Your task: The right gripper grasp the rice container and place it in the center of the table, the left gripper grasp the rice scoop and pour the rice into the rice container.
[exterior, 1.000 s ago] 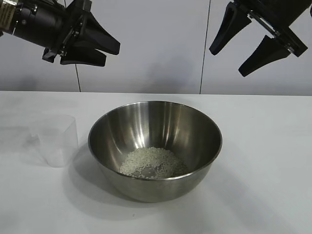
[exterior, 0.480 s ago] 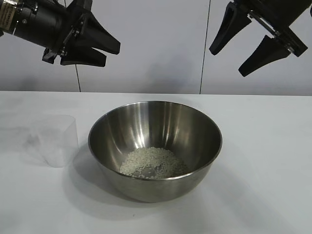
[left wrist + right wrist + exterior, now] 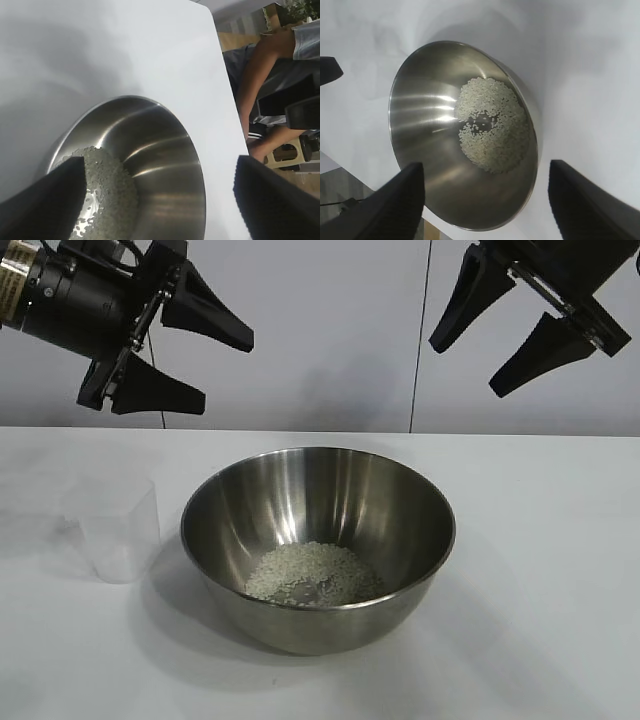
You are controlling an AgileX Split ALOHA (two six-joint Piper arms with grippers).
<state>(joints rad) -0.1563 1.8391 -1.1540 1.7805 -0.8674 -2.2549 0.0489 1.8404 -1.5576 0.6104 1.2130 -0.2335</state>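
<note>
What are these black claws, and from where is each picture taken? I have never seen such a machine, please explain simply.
These are two robot arms at a white table. Each black claw is an end effector, the part that grasps.

The wide picture is from a camera in front of the arms. The left end effector hangs at the upper left, the right end effector at the upper right. Both are open, up in the air, and hold nothing.

The other two pictures come from cameras on the wrists, looking down past each arm's own black fingers.

On the table stands a steel bowl with rice at its bottom. Beside it stands a clear plastic scoop, apart from the bowl and apparently empty. At the edge of the left wrist picture a person is near the table.
</note>
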